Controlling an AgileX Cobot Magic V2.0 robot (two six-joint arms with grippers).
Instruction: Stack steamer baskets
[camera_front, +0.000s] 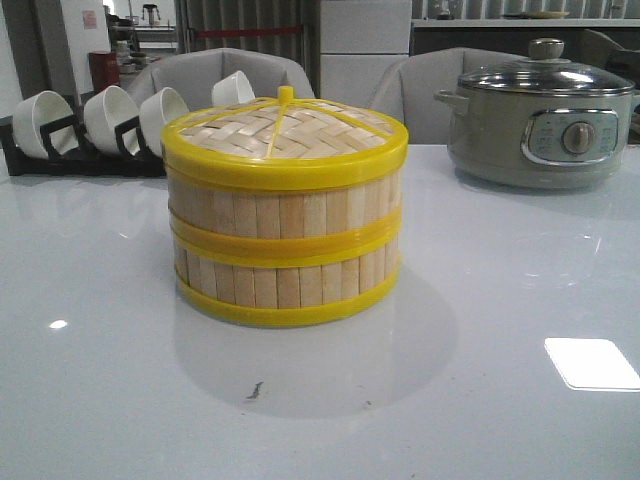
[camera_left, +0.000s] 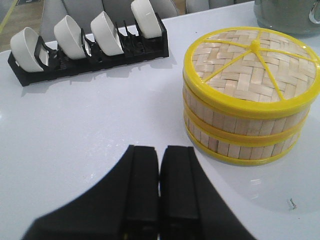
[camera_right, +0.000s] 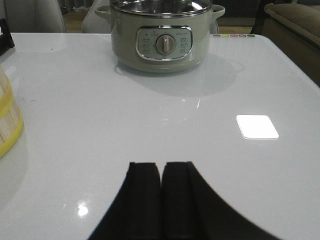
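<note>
Left gripper (camera_left: 159, 187): black fingers pressed together, no gap showing between them, nothing held. It hangs over bare white table (camera_front: 120, 400), clear of everything, with the steamer stack ahead and off to one side of it.

Right gripper (camera_right: 161, 195): same state, fingers closed flat against each other, empty, over open tabletop. Only a sliver of the stack shows at the edge of its wrist view.

Steamer baskets: already one on the other. Lower basket (camera_front: 285, 283) sits flat on the table near the middle; upper basket (camera_front: 283, 210) rests squarely on it, yellow bands meeting at the joint. Woven lid (camera_front: 285, 130) with yellow rim and knob caps the upper basket. Whole stack upright, axis vertical, no lean seen from the front. Being round, it shows no long axis along the table.

Room around it: open tabletop on the near side and on both flanks. Toward the far left corner, a black rack (camera_left: 90, 55) holding white bowls (camera_left: 67, 36) tipped on edge, well apart from the stack. Toward the far right corner, a grey-green electric pot (camera_front: 540, 130) with glass lid, dial facing forward, also well apart. A bright rectangular glare patch (camera_front: 592, 363) lies on the near right part of the table.
</note>
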